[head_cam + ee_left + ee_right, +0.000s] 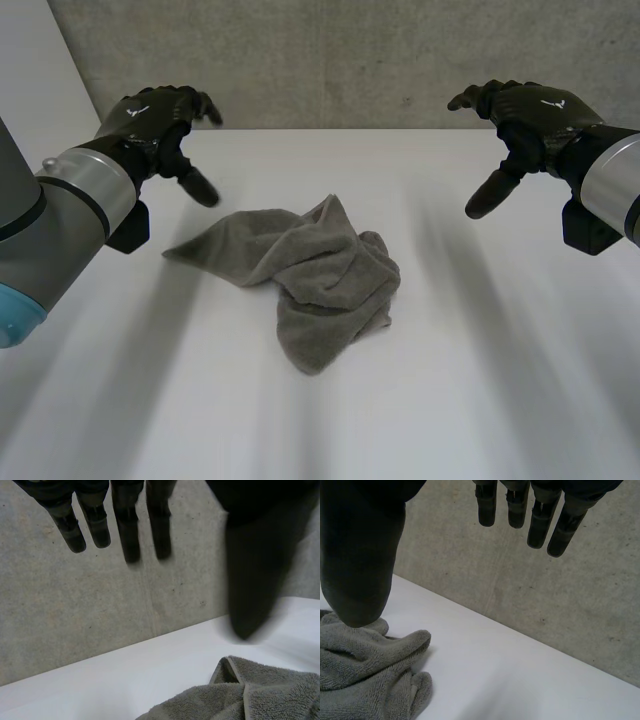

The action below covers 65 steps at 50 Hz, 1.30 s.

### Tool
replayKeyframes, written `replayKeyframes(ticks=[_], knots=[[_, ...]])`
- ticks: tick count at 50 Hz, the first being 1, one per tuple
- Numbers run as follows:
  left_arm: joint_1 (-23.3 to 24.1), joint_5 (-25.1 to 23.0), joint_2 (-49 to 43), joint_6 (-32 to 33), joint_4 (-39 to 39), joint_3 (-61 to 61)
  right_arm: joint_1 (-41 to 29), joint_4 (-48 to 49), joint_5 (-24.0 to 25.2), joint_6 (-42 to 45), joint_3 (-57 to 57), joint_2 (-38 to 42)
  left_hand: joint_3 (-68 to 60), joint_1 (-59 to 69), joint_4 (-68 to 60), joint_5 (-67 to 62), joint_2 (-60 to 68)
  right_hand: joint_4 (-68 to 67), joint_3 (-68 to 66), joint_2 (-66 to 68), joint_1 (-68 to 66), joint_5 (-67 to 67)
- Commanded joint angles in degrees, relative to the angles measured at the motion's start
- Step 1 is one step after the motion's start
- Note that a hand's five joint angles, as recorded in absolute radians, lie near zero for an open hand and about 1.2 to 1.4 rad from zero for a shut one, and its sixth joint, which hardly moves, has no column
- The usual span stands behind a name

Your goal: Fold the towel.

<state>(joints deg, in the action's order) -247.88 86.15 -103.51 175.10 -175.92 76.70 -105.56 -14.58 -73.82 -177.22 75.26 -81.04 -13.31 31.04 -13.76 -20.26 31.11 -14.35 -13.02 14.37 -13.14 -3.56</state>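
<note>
Grey towel (305, 268) lying crumpled mid white table (480, 380), rough grey concrete wall (350, 60) rising behind, left hand (150, 122) and right hand (535, 110) hovering clear on either side, fingers spread, holding nothing

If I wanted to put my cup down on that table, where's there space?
Bare table lies between the crumpled towel and the right hand, and along the near edge in front of the towel. A narrower strip runs between towel and wall. Tightest is beside the left hand, whose thumb hangs close to the towel's outstretched corner.
</note>
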Motion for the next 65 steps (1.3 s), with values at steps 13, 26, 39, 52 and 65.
replayKeyframes(ticks=[13,26,39,52,65], knots=[[-1.1,-0.8,0.5,-0.5,-0.5,-0.1,-0.3,0.3,0.3,0.9,0.9,-0.1,3.3,39.7,3.8,-40.5,39.7,4.4,3.0,-4.4,3.1,3.6],[-1.1,-0.7,0.1,-0.2,-0.4,-0.1,0.1,0.8,0.1,0.9,1.0,0.1,3.3,-9.9,3.8,9.1,-10.0,4.4,3.0,-4.4,3.1,3.6],[-1.1,-0.7,0.7,0.1,-0.3,0.0,0.1,0.8,0.3,1.2,1.1,0.3,3.3,-19.5,3.8,18.7,-19.5,4.4,3.0,-4.4,3.1,3.6],[-0.9,-0.9,-1.0,0.3,-3.1,7.0,-0.7,1.4,12.8,10.1,1.4,6.1,3.3,-17.5,3.8,16.7,-17.5,4.4,3.0,-4.4,3.1,3.6],[1.3,-1.0,-15.4,-0.1,-10.7,7.5,-10.0,6.8,11.6,10.9,-14.7,28.0,3.3,-13.8,3.8,13.0,-13.8,4.4,3.0,-4.4,3.1,3.6]])
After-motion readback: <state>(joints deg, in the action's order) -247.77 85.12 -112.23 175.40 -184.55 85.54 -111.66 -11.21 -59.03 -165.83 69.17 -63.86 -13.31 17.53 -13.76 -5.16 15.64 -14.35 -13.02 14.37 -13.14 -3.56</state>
